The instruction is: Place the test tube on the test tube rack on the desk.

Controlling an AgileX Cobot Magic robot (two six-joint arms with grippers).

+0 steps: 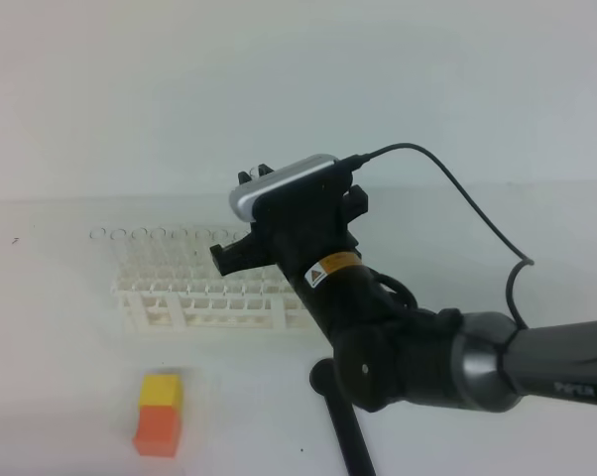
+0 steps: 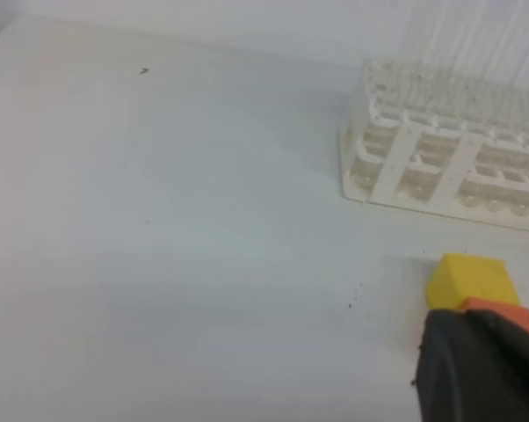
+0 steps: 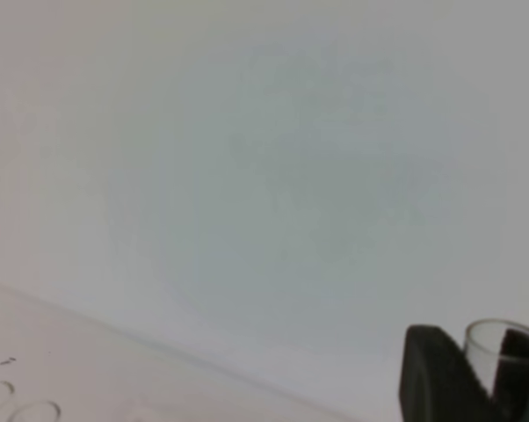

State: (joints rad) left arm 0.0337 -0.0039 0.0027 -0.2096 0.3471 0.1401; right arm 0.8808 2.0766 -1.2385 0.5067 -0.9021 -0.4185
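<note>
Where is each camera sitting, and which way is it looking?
Exterior high: up in front, looking down at the desk; right arm and right gripper show.
Left wrist: low, facing the test tube rack and yellow-and-orange block; the left gripper shows as a dark blur.
Right wrist: faces the wall; its pads hold the test tube.
Exterior high and left wrist share rack and block.

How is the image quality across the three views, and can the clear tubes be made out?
High view: flat, bright light, soft focus; the tubes in the rack nearly vanish against the white desk. Left wrist view: blurry, rack edges smeared, tubes only faint streaks. Right wrist view: mostly blank wall; the tube rim in the right gripper shows, though soft.
</note>
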